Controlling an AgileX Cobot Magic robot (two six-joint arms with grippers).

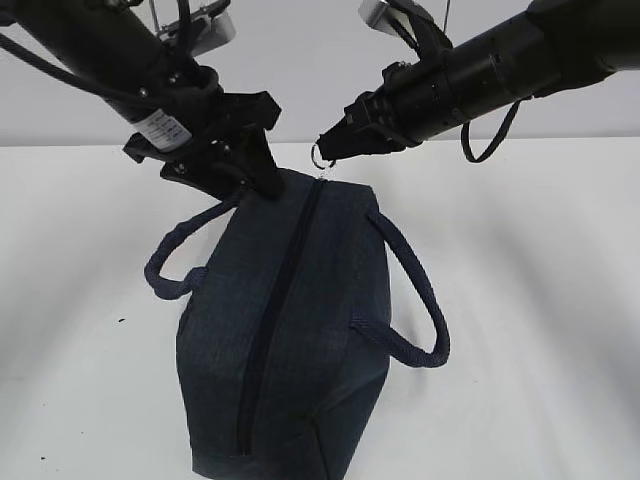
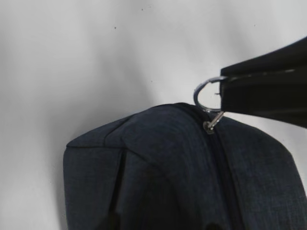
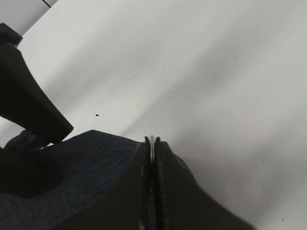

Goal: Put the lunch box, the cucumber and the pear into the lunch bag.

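Nothing else lay on your white surface (image 1: pixel 540 300) around the lunch bag (image 1: pixel 290 340), whose zipper (image 1: pixel 280 310) was closed along its top. Your right tool (image 1: pixel 325 148) was clamped on the metal ring pull (image 1: pixel 320 157) at the bag's 12 o'clock end, while your left tool (image 1: pixel 262 180) was closing on the fabric at 11 o'clock. The bag's long axis ran from 12 to 6 o'clock.

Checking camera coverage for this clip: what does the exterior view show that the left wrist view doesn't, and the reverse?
Only the exterior view shows both loop handles, the zipper's full length and the left gripper closing on the lunch bag's far end. Only the left wrist view shows the link joining ring to slider. Both show the lunch bag and the right gripper pinching the ring pull.
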